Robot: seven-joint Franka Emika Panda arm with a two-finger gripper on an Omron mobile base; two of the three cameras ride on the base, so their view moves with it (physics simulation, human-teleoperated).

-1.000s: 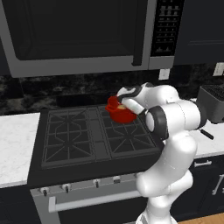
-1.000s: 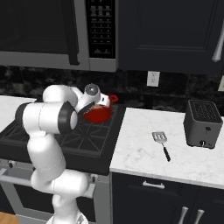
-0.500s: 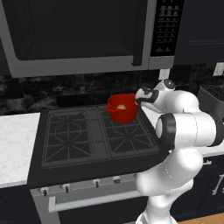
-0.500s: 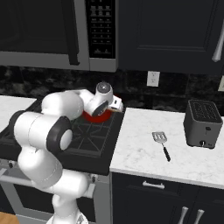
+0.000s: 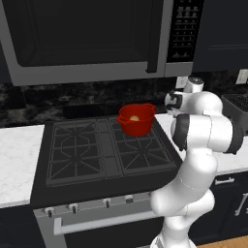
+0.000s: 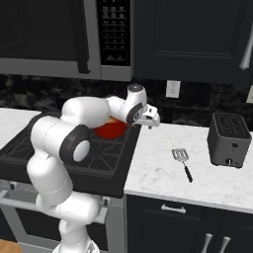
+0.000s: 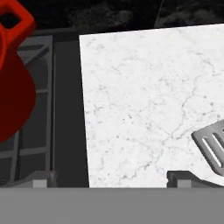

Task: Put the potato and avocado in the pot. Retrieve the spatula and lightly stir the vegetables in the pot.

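Observation:
The red pot [image 5: 136,119] stands on the stove's back right burner, and a pale-yellow potato [image 5: 134,118] lies inside it. In the hand view the pot [image 7: 13,87] fills the left side. The avocado is hidden. My gripper [image 6: 150,120] hovers open over the left edge of the marble counter, just right of the pot, with nothing between its fingers. In the hand view the gripper [image 7: 111,179] points down at bare marble. The spatula [image 6: 182,161] lies flat on the counter to the right, and its slotted head [image 7: 213,148] shows at the hand view's right edge.
A dark toaster [image 6: 226,140] stands at the counter's right end. The black stove [image 5: 97,150] lies left of the marble counter [image 6: 163,173]. A microwave [image 5: 87,38] hangs above the stove, with dark cabinets beside it.
The arm has swung right, from over the pot to over the counter's left edge. The gripper stayed open. The pot and spatula have not moved.

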